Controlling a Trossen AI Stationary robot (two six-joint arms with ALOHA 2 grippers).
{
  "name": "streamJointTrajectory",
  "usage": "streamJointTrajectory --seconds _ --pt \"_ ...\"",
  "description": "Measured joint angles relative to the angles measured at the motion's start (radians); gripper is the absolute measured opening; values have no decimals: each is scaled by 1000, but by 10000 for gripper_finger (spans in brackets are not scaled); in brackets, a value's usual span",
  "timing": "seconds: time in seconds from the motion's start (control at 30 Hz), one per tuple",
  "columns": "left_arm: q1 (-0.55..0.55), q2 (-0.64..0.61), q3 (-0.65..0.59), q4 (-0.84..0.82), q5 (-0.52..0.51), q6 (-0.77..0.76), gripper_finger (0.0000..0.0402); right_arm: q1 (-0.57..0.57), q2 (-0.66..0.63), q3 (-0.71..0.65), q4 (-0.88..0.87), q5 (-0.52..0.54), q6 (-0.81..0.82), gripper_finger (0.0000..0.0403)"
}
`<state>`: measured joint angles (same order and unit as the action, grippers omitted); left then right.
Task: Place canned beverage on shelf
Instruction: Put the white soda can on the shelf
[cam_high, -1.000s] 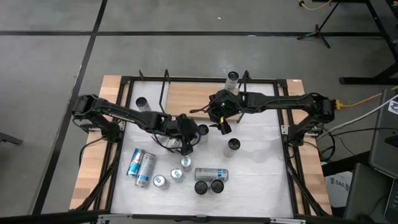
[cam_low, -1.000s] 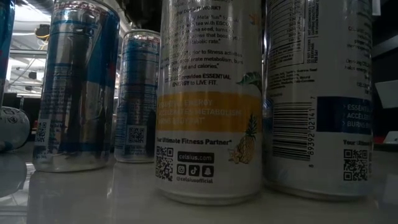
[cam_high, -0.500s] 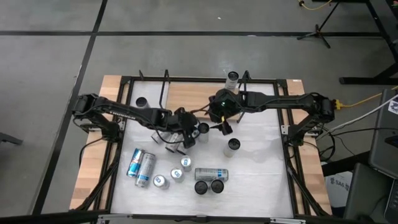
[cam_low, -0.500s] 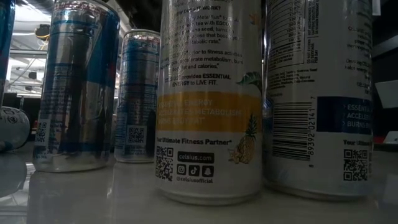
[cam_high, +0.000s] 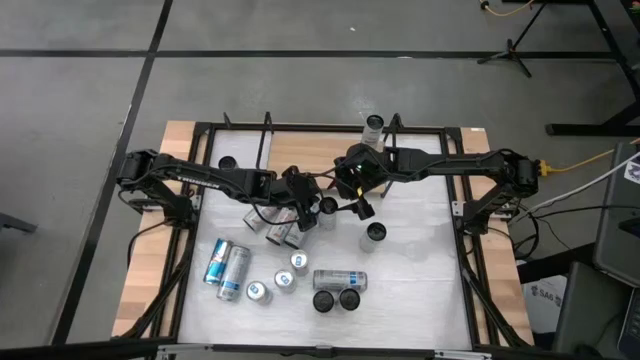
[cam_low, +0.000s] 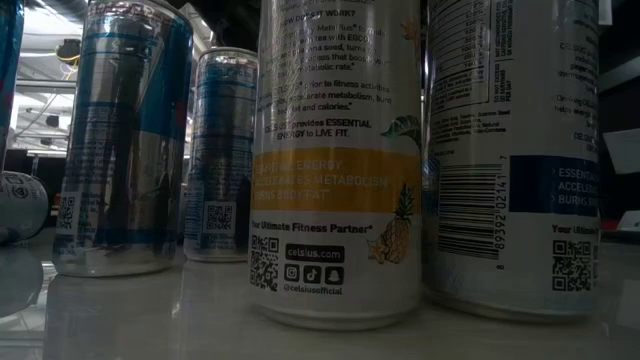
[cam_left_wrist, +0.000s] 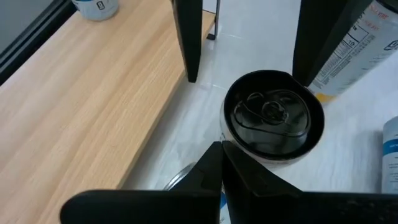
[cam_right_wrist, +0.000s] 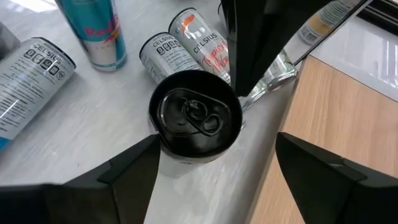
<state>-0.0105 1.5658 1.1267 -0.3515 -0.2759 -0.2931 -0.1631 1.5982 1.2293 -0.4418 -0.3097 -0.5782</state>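
**Both pincers meet over one upright black-topped can**

The right pincer (cam_right_wrist: 205, 174) hangs with fingers spread wide on either side of a black-topped can (cam_right_wrist: 194, 121), not gripping it. The can stands upright on the white tabletop (cam_high: 420, 290), just beside the wooden shelf (cam_high: 305, 152). The left pincer (cam_left_wrist: 221, 163) is pressed together, empty, close to the same can (cam_left_wrist: 273, 118). Several Celsius cans (cam_right_wrist: 168, 53) lie toppled nearby.
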Motion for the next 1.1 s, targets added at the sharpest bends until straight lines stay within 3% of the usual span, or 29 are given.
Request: streamJointTrajectory --seconds 0.23,0.53,1.1 --pt "8 -16 0 -11 -14 61 0 0 -13 0 -4 -6 55 310" --pt "26 -111 0 -94 -26 61 0 0 -13 0 4 -130 86 310" --pt "25 -198 1 -130 -29 60 0 0 16 0 48 -128 109 310"
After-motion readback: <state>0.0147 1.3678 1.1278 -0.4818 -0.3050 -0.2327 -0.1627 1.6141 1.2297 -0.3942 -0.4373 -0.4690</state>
